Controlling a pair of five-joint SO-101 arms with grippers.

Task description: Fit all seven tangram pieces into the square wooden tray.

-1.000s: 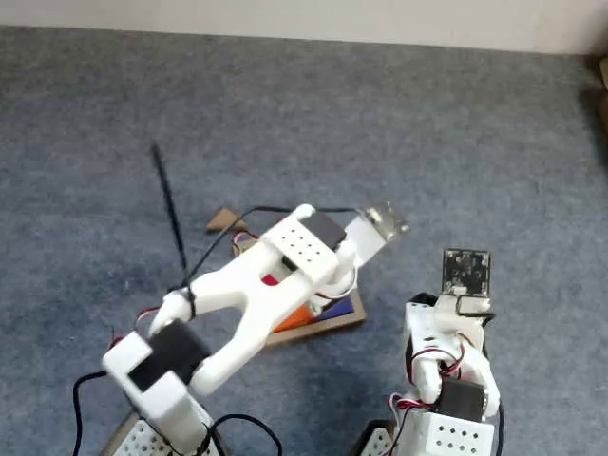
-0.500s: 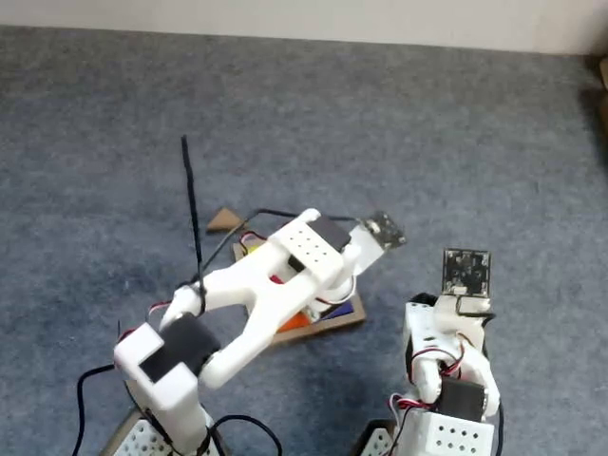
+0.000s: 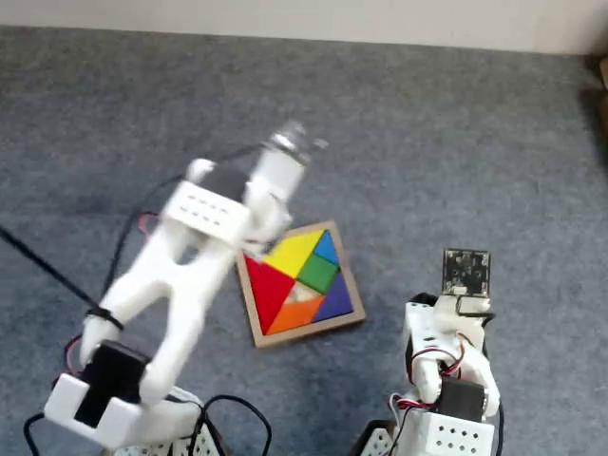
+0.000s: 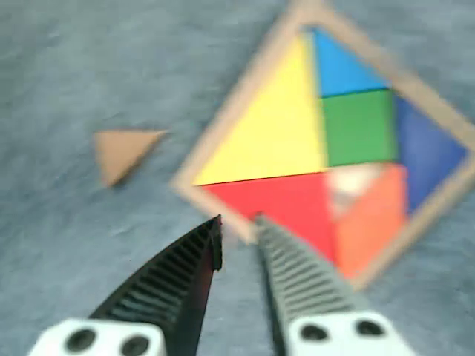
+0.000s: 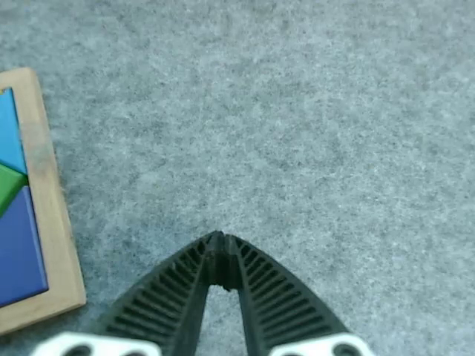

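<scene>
- The square wooden tray (image 3: 353, 285) lies flat on the grey carpeted worktop (image 3: 456, 133).
- Six pieces are laid snugly inside it: a big yellow triangle (image 3: 290, 255), a big red triangle (image 3: 266, 290), a green square (image 3: 318, 273), a small light-blue triangle (image 3: 326, 249), a dark-blue piece (image 3: 337, 302) and an orange piece (image 3: 290, 315).
- A small pale gap (image 3: 302, 294) is left in the middle, between the red, green and orange pieces. It looks like a place kept for one more small triangle.
- A small plain wooden triangle (image 4: 122, 148) lies loose on the worktop, outside the tray, apart from the edge by the yellow triangle. It is probably the seventh piece, so the task seems nearly done.
- The left claw (image 4: 237, 222) is held above the tray's corner beside the red triangle. Its fingers (image 4: 189, 274) are a little apart and nothing is held between them. It is likely kept empty so that the loose triangle can be fetched.
- The right claw (image 5: 221, 241) is pressed closed with nothing in it. It is held low over bare worktop beside the tray's right edge, probably so that it is kept out of the way.
</scene>
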